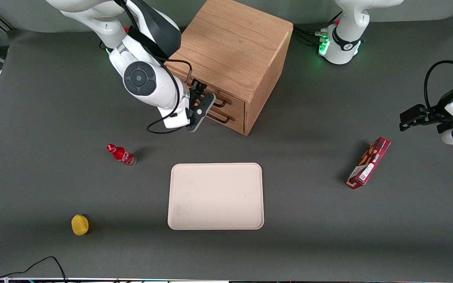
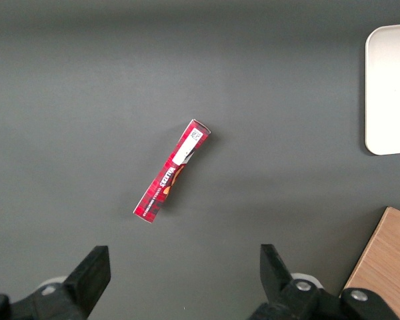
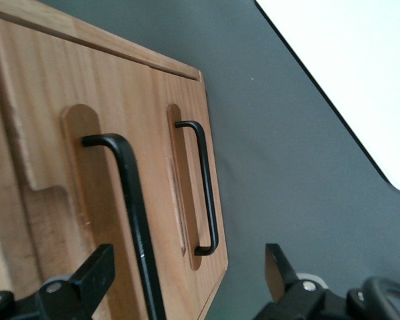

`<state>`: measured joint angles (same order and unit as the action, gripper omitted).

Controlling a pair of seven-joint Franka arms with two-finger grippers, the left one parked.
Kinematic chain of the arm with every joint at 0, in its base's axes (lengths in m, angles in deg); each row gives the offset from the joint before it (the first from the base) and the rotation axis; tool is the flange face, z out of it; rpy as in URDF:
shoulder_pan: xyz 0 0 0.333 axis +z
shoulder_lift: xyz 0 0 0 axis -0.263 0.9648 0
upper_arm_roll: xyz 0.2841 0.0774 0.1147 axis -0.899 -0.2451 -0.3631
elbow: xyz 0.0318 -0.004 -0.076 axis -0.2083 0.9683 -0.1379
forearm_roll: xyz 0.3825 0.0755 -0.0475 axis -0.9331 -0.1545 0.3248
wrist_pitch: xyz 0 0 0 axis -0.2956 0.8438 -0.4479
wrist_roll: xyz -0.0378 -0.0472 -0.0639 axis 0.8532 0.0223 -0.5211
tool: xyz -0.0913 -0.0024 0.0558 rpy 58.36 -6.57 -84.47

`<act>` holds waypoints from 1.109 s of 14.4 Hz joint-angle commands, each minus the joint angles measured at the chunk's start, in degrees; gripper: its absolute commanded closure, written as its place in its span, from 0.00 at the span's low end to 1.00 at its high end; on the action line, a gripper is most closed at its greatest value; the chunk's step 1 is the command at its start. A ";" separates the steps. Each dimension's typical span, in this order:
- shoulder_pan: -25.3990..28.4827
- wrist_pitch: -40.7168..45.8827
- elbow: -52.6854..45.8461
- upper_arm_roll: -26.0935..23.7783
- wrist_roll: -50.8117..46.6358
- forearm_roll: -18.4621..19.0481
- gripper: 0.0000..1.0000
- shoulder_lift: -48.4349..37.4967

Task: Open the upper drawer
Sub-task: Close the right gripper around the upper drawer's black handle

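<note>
The light-oak cabinet [image 1: 230,47] stands at the back of the table, its two drawer fronts facing the working arm's end. The upper drawer [image 1: 235,103] shows closed, with its black bar handle [image 1: 221,104]. In the right wrist view that handle [image 3: 130,200] runs across the upper drawer front [image 3: 107,93]. My gripper [image 1: 205,94] is right in front of the upper drawer. It is open [image 3: 187,273], and the upper handle is still beyond its fingertips. The bottom drawer's twin handle [image 3: 207,193] is just below.
A cream tray [image 1: 215,167] lies nearer the front camera than the cabinet. A red bottle [image 1: 121,154] and a yellow object [image 1: 80,224] lie toward the working arm's end. A red box [image 1: 369,162] lies toward the parked arm's end.
</note>
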<state>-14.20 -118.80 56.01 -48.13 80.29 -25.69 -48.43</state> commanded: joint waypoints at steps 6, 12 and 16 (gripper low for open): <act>0.36 -3.04 2.66 -0.01 0.97 0.89 0.00 0.02; 0.27 -2.95 3.28 -0.89 0.18 0.36 0.00 -0.16; 0.27 -2.95 4.07 -0.98 0.09 0.27 0.00 -0.68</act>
<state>-14.16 -121.09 59.13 -49.04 80.41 -25.53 -48.33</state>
